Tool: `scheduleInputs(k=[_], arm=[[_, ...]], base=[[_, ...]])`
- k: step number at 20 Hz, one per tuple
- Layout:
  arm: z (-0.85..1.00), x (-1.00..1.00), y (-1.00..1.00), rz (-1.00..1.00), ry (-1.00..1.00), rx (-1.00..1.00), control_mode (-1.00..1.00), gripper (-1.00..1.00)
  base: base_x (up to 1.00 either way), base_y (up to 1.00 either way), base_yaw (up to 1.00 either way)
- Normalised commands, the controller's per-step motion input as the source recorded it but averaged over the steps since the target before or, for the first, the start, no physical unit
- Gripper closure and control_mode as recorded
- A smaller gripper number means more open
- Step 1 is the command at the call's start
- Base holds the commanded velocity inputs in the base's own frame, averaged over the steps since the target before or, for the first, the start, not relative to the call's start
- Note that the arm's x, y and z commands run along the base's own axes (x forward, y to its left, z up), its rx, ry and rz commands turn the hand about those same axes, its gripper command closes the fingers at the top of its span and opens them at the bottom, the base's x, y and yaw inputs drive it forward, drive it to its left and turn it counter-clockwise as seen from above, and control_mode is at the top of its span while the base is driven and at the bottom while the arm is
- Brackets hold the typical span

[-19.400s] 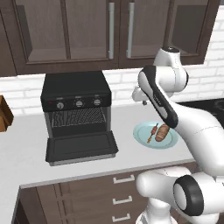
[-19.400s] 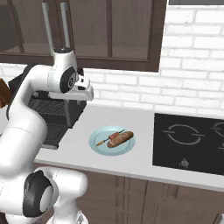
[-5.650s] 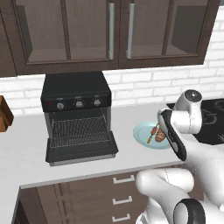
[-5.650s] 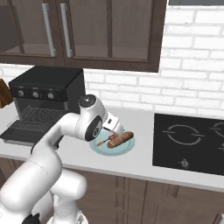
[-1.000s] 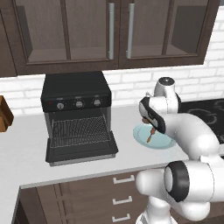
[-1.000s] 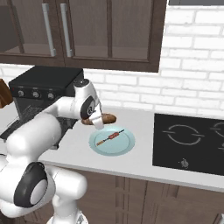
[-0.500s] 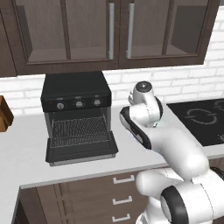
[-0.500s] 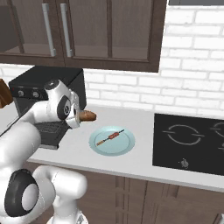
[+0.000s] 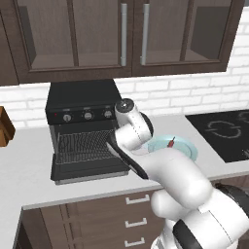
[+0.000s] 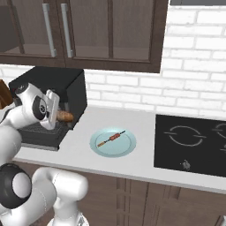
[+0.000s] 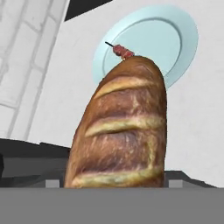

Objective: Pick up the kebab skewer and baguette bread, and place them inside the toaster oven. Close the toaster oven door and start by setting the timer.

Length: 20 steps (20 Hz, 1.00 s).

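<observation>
My gripper (image 10: 57, 116) is shut on the baguette bread (image 10: 65, 117), a reddish-brown loaf held level in front of the toaster oven's (image 10: 53, 90) open mouth, above its lowered door (image 10: 40, 137). In the hand view the baguette (image 11: 122, 131) looms large, and the kebab skewer (image 11: 123, 52) peeks out behind it on the pale blue plate (image 11: 175, 39). The skewer (image 10: 111, 138) lies across the plate (image 10: 126, 150) on the counter, right of the oven. From the left base view the black oven (image 9: 82, 103) shows its wire rack (image 9: 80, 143) and flat door (image 9: 90, 170); my arm hides the hand there.
A black hob (image 10: 194, 141) is set into the counter at the right. A brown wooden object (image 9: 5, 127) stands at the far left. Dark wall cabinets (image 9: 126, 34) hang above the oven, with a white brick wall behind.
My arm has swung left from above the plate to the oven's open front, carrying the baguette with it. The skewer stays on the plate.
</observation>
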Motion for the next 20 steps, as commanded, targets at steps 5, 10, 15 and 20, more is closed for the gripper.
scheduleInputs(k=[5, 10, 15, 20], arm=[[0.03, 0.00, 1.00, -0.12, -0.02, 0.00, -1.00, 1.00], [0.00, 0.00, 0.96, -0.12, -0.04, 0.00, -1.00, 1.00], [0.01, 0.12, 0.54, -0.09, -0.07, 0.01, -1.00, 1.00], [0.00, 0.26, 0.20, -0.02, -0.08, 0.00, -1.00, 1.00]], base=[[0.00, 0.00, 0.00], [0.00, 0.00, 0.00], [0.00, 0.00, 0.00], [0.00, 0.00, 0.00]])
